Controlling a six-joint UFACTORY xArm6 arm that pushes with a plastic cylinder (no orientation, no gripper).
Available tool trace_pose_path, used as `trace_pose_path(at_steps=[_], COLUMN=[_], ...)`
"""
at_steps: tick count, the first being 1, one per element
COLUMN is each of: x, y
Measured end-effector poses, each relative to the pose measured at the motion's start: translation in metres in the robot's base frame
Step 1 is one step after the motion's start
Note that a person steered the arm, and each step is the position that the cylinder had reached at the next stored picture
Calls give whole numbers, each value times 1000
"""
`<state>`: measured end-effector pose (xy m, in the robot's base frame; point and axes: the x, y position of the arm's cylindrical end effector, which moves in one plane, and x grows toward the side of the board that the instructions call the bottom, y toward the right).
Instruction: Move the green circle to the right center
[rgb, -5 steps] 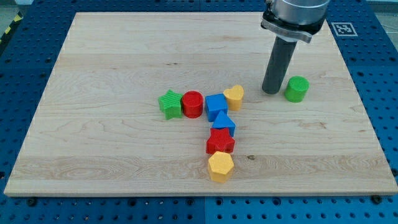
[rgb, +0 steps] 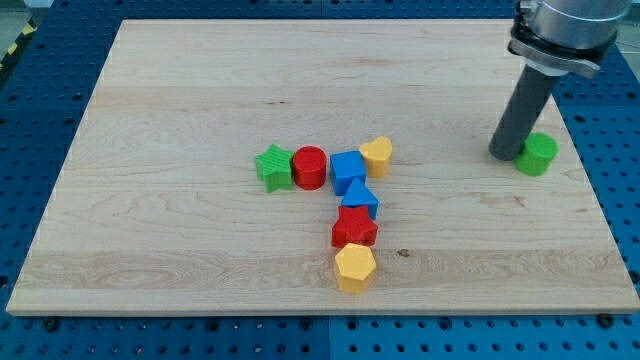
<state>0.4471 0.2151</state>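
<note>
Pale wooden board on a blue perforated bench. Near the board's right edge, about mid-height: green circle, with my tip touching its left side. Well apart, around the middle: green star touching red circle, then blue square and yellow block. Below these, in a column toward the view's bottom: blue triangle, red star, yellow hexagon.
</note>
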Motion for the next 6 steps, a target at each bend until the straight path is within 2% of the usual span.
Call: trace_pose_path(at_steps=[4,6], x=[40,38], y=[-30,-50])
